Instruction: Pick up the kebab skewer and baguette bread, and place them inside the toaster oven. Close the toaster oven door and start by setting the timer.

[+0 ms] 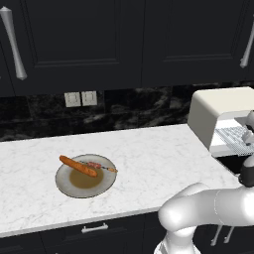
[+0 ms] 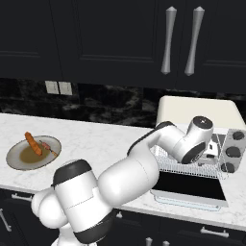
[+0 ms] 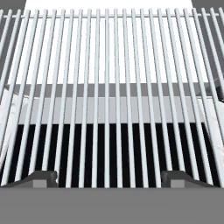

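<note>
The orange-brown baguette bread lies on a grey plate at the left of the counter. The thin kebab skewer rests beside it on the same plate. At the right stands the cream toaster oven. The toaster oven door hangs open, folded down flat, and the wire rack is slid out over it. My gripper hovers just above the rack, far from the plate. It is open, with its tips wide apart and nothing between them.
Control knobs line the oven's right side. Wall outlets sit on the dark backsplash, and dark upper cabinets with silver handles hang overhead. The marble counter stretches between plate and oven. My arm arches over that stretch.
</note>
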Robot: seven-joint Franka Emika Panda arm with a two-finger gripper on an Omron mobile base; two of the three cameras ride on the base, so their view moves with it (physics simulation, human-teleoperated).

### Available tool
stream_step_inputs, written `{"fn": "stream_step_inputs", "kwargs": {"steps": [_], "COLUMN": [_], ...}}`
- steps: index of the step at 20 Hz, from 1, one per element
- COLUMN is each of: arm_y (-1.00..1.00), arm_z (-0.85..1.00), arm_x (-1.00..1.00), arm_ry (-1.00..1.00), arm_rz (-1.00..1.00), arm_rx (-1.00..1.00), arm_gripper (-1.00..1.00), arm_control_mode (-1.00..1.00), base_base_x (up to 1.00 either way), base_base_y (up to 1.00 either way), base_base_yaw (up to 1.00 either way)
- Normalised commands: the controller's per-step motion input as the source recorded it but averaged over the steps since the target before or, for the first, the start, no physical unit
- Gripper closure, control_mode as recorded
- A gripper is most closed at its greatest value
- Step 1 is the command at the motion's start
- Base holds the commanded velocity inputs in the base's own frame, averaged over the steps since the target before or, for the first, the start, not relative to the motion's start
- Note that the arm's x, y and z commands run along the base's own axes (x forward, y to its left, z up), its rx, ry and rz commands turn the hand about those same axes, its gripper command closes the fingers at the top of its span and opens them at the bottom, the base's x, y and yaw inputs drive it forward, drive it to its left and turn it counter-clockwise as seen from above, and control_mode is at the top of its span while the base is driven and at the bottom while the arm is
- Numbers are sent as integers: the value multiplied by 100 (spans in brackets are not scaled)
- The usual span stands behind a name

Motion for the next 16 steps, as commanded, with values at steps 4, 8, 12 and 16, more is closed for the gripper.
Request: {"fn": "stream_step_inputs", "kwargs": {"steps": [4,8,12,16], "arm_y": [0,0,0,0], "arm_z": [-69,-48,-2,29], "arm_x": [-51,-46,-26,-4], "arm_ry": [17,15,1,0], "arm_rz": [-1,0,0,0], "arm_rx": [0,0,0,0], "arm_gripper": [-100,-100,-100,-100], "arm_control_mode": [-100,-100,-100,-100], "base_base_x": [0,0,0,0], "base_base_y": [0,0,0,0], "base_base_yaw": [0,0,0,0]}}
